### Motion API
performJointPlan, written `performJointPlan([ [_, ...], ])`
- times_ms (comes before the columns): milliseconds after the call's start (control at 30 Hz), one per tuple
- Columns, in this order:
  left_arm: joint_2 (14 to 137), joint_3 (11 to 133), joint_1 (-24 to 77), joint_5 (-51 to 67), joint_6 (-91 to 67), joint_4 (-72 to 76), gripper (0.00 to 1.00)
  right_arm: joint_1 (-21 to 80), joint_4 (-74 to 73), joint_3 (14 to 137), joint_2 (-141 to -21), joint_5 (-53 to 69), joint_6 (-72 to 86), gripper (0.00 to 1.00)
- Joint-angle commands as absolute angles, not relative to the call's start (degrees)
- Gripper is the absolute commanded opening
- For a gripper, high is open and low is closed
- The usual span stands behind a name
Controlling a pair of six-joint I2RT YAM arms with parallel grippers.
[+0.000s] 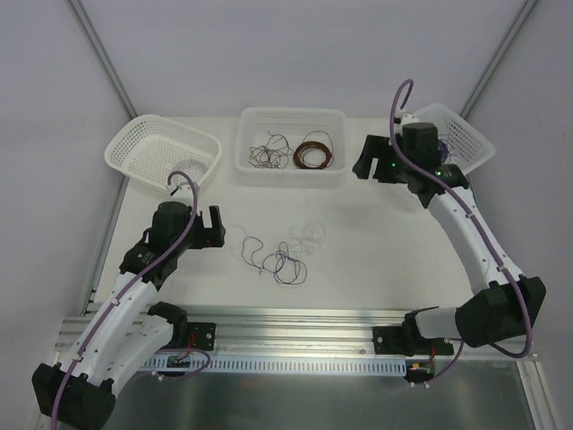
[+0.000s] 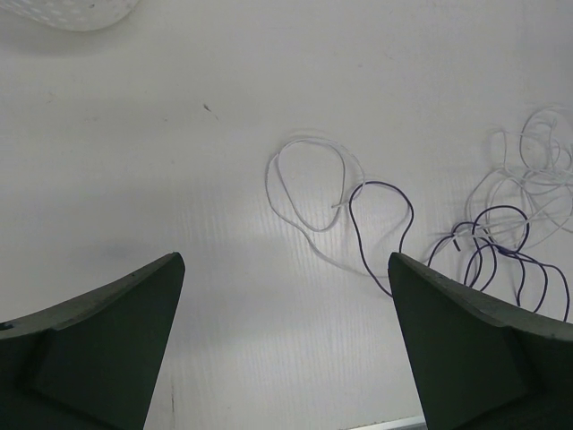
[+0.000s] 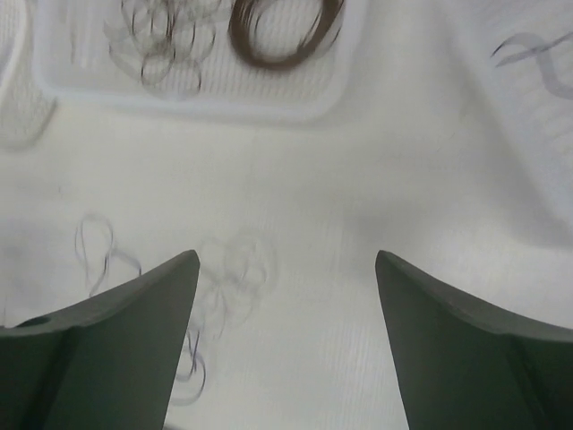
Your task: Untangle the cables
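Observation:
The cables lie as a loose clump of purple and whitish strands on the white table between the arms. In the left wrist view a whitish loop and a purple strand lie ahead of the fingers, with the denser clump to the right. My left gripper is open just left of the cables, nothing between its fingers. My right gripper is open and empty, raised near the back right. Its blurred view shows the cables faintly below.
A white bin at the back centre holds a brown wire coil and a small wire tangle. A perforated basket stands back left. Another basket, back right, has a purple strand in it.

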State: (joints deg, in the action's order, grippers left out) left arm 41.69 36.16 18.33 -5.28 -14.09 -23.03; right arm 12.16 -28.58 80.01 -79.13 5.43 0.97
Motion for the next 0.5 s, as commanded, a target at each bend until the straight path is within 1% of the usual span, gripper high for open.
performJointPlan([
  [0,42.0,37.4,18.2,-3.6,-13.6,-21.9,0.99,19.7,-30.2,69.3,-75.1,8.9,4.0,0.84],
  [133,41.9,37.4,18.1,-3.5,-13.6,-21.9,0.99,28.7,-25.2,57.3,-69.8,9.2,9.6,0.77],
  [233,42.0,37.4,18.2,-3.4,-13.7,-21.9,0.99,34.5,-18.3,48.3,-66.7,10.0,15.0,0.72],
  [267,42.0,37.3,18.2,-3.3,-13.7,-21.8,0.99,36.5,-14.5,46.4,-66.3,10.2,16.2,0.69],
  [333,42.0,37.4,18.2,-3.1,-13.7,-21.9,0.99,37.8,-11.1,41.8,-66.6,10.5,19.5,0.66],
  [467,42.1,37.3,18.1,-3.1,-13.8,-21.9,0.99,39.6,-0.7,36.4,-68.7,11.2,24.2,0.56],
])
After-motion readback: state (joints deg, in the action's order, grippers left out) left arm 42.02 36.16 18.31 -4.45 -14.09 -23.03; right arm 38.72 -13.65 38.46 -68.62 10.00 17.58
